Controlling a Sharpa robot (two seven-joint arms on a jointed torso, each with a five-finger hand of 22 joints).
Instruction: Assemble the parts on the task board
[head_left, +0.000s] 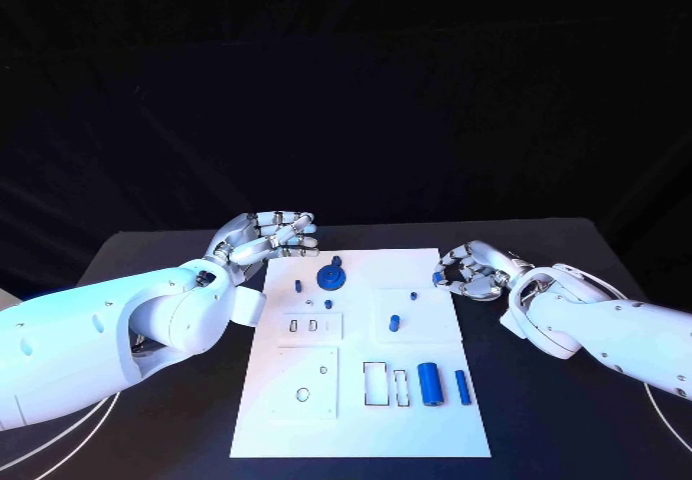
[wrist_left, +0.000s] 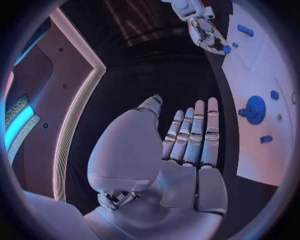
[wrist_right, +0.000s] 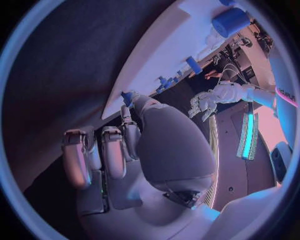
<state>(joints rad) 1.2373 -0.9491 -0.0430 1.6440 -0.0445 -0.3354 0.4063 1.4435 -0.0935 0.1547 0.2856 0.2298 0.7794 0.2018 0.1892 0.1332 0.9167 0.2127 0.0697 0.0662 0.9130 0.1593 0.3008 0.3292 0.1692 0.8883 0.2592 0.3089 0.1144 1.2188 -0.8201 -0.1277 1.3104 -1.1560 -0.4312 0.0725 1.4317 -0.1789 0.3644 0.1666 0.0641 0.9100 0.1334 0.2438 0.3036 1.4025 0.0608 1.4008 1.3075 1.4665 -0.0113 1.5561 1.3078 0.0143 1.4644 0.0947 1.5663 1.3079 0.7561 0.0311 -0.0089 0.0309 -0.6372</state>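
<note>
The white task board (head_left: 433, 330) lies in the middle of the black table. A blue gear (head_left: 330, 277) stands near its far end, with small blue parts (head_left: 394, 322) around it; two blue cylinders (head_left: 430, 383) lie near the front right. My right hand (head_left: 473, 270) is at the board's right edge and pinches a small blue part (head_left: 440, 276) between thumb and a finger; the same part (wrist_right: 128, 96) sits at the fingertips in the right wrist view. My left hand (head_left: 267, 237) hovers at the board's far left corner, its fingers (wrist_left: 190, 132) extended and holding nothing.
Rectangular and round recesses (head_left: 378, 385) sit in the board's near half. Black table (head_left: 159, 250) spreads on both sides of the board. The left wrist view also shows the gear (wrist_left: 255, 109) and my right hand (wrist_left: 206, 32).
</note>
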